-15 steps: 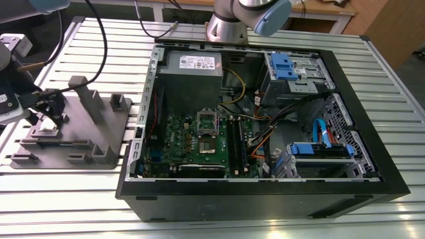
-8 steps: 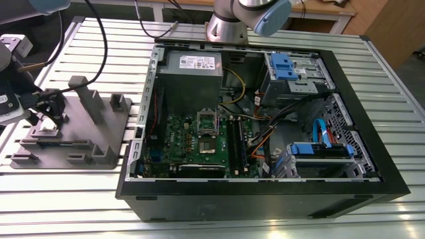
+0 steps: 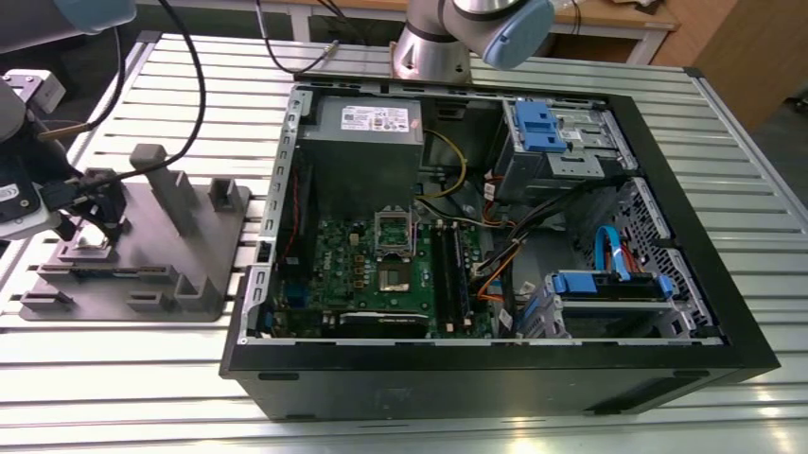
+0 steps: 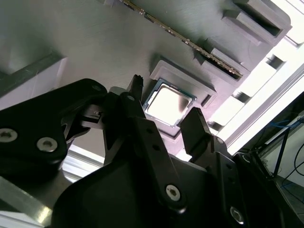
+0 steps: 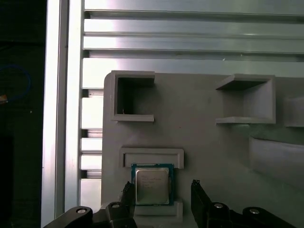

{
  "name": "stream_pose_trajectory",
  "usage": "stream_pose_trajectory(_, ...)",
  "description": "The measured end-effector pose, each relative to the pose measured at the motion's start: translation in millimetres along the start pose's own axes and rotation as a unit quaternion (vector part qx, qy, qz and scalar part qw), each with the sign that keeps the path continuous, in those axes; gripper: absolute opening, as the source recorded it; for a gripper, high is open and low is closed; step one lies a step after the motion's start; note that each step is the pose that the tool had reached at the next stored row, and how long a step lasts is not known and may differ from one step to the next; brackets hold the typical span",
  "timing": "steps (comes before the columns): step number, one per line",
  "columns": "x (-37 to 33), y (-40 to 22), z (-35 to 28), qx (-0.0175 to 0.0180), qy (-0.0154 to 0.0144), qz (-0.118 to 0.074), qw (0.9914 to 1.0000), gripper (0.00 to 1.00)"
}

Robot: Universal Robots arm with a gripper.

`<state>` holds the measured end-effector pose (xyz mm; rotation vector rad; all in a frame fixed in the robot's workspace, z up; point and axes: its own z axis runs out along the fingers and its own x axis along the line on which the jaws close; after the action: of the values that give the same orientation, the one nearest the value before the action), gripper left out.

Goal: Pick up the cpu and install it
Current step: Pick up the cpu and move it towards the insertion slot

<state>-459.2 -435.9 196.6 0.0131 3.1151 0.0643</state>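
The pick-up step is in hand. The cpu [image 5: 152, 185] lies flat in its shallow pocket near one edge of the grey tray [image 5: 213, 152], not yet lifted. The gripper [image 5: 161, 186] hangs over that pocket with its fingers [image 5: 198, 192] part open, one on each side of the chip and holding nothing. As I judge it, the grasp calls for squeezing squarely on two opposite edges and keeping the chip level. The computer case [image 3: 505, 236] stands beside the tray.
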Motion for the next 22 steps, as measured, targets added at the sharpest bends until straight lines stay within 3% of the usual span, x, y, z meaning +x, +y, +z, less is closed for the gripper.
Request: stream_pose_trajectory(22, 4.4, 4.0, 6.6, 0.0001, -0.0001, 0.002, 1.00000, 0.59)
